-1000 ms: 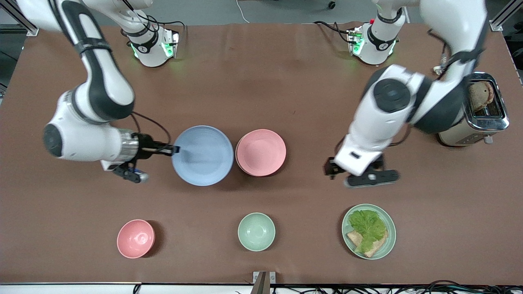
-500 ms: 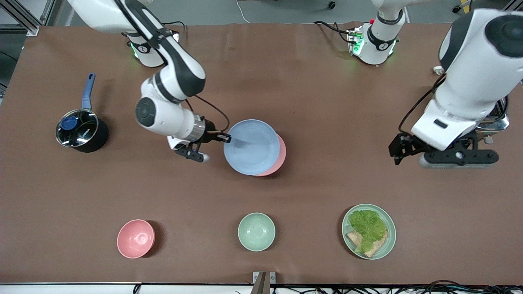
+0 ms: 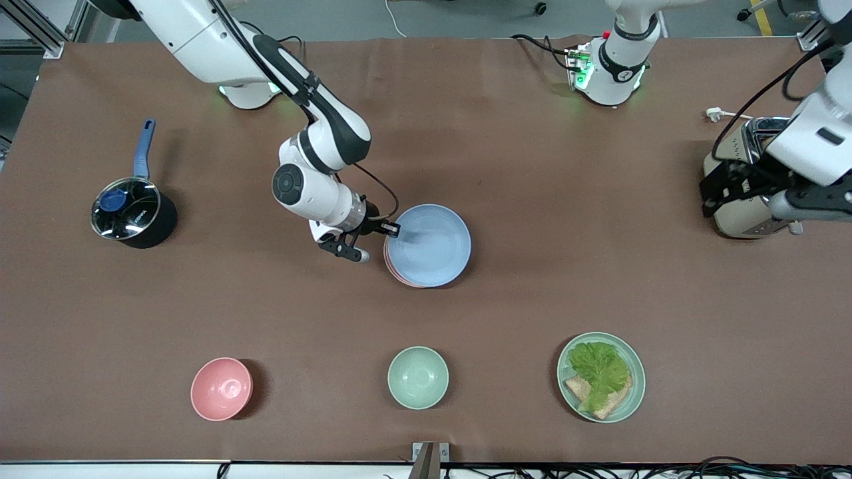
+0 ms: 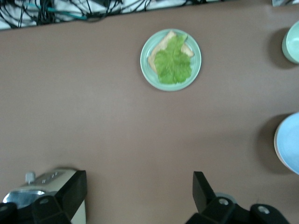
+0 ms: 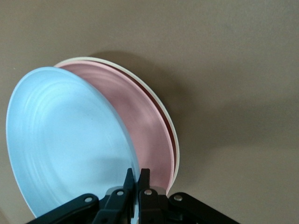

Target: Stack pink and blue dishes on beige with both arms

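My right gripper (image 3: 394,230) (image 5: 137,179) is shut on the rim of the light blue plate (image 3: 431,245) (image 5: 65,140). I hold that plate tilted over the pale pink plate (image 5: 140,126), which shows in the front view only as a thin pink sliver (image 3: 393,269). Under the pink plate lies the beige plate, visible as a cream rim (image 5: 160,101) in the right wrist view. My left gripper (image 3: 711,193) (image 4: 139,196) hangs open and empty beside the toaster at the left arm's end. The blue plate (image 4: 289,142) also shows at the left wrist view's edge.
A toaster (image 3: 749,179) stands at the left arm's end and a black saucepan (image 3: 132,213) at the right arm's end. Nearer the front camera are a pink bowl (image 3: 221,388), a mint bowl (image 3: 418,377) and a mint plate (image 3: 632,374) with lettuce and bread.
My right gripper has carried the blue plate toward the left arm's end until it covers the pink plate. My left arm has drawn away to the toaster.
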